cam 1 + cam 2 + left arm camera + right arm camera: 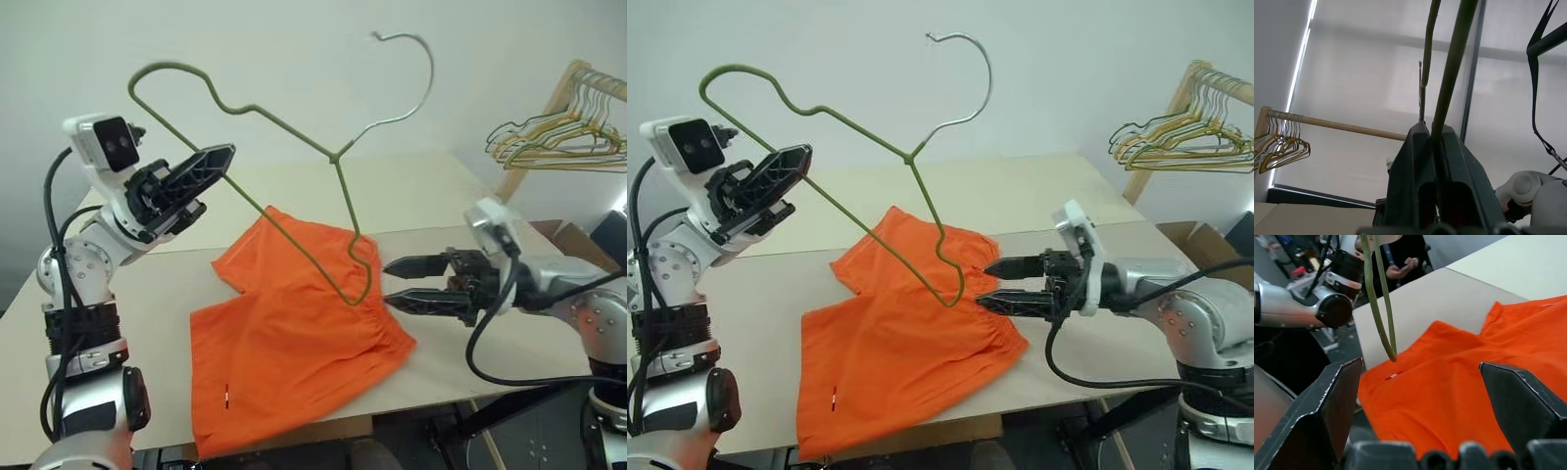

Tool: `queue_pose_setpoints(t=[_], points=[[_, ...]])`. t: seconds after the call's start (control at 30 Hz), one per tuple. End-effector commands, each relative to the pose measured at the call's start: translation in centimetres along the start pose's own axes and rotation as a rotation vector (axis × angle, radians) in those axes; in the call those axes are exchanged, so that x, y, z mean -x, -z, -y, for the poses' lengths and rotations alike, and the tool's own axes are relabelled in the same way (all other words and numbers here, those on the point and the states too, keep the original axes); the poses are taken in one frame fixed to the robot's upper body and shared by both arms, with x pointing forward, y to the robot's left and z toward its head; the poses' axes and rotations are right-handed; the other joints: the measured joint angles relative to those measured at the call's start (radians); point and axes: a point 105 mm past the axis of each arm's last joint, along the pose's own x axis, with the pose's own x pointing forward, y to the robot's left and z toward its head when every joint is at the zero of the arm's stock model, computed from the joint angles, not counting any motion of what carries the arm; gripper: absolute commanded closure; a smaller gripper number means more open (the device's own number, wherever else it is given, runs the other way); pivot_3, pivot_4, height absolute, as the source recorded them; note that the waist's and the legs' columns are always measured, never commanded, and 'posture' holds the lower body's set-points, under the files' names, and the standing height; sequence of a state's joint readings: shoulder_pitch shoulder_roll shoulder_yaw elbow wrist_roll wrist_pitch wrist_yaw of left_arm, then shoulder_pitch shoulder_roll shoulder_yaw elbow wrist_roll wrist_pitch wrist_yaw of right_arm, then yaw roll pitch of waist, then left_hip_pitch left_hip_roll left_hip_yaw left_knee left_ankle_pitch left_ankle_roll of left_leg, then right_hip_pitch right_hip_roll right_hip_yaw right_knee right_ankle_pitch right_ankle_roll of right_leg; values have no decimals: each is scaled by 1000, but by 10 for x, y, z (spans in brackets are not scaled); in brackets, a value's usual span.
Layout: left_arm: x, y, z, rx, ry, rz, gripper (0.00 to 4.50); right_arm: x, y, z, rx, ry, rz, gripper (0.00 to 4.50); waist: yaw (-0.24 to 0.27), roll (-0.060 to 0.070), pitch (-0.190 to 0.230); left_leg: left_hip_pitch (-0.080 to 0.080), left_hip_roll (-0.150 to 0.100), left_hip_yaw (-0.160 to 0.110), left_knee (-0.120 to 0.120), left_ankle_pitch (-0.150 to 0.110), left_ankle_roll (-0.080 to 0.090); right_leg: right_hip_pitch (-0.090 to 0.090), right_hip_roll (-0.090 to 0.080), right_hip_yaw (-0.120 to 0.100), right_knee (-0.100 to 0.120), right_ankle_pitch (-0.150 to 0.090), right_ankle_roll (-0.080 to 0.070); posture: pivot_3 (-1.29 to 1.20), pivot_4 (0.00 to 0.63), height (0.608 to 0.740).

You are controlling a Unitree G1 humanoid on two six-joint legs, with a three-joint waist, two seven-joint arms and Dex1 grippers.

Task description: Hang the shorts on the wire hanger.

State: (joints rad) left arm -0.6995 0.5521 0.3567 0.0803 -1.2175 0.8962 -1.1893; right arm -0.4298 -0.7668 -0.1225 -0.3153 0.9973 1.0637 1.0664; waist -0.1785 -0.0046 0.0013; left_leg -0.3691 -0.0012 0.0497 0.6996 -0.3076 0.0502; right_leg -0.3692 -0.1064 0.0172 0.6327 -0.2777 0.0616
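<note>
Left eye view: pale table (176,313) before a white wall; spare hangers (563,137) on a rack, far right. Shorts (294,333) lie flat, hem overhanging the near edge. Left gripper (217,162), clamped on the wire hanger (294,211), holds it aloft, tip hovering above the shorts. Right gripper (402,282), spread wide and empty, sits just beside the waistband.
</note>
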Motion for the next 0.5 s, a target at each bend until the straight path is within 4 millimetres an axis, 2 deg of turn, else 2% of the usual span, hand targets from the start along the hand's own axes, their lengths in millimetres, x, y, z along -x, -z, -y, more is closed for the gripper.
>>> queue_pose_setpoints(t=[0.03, 0.33, 0.43, 0.5], points=[[-11, -4, 5, -22, 46, -1, 4500, -12, -7, -10, 27, -49, 2, 18, 4, 0, 0, 0, 0, 0, 0, 0, 0, 0, -1, 0, 0, 0, 0, -212, 0, 740], [-15, 6, 2, -17, 54, -9, 4500, -30, -7, -15, 42, -57, -2, 18, 24, 0, 0, -1, -1, 0, 0, -1, 1, -1, -4, 0, -1, 0, 1, -218, 0, 740], [-15, 8, 0, -29, 43, -5, 4500, -33, -5, -15, 44, -49, -10, 523, 25, 0, 0, -1, -1, 0, 0, -1, 1, -1, -4, 0, -1, 0, 1, -219, 0, 740], [-15, 8, 0, -29, 43, -2, 4500, -33, -3, -13, 38, -38, -19, 1193, 25, 0, 0, -2, -1, 0, 0, -1, 1, -1, -4, 0, -1, 0, 1, -220, 0, 740]])
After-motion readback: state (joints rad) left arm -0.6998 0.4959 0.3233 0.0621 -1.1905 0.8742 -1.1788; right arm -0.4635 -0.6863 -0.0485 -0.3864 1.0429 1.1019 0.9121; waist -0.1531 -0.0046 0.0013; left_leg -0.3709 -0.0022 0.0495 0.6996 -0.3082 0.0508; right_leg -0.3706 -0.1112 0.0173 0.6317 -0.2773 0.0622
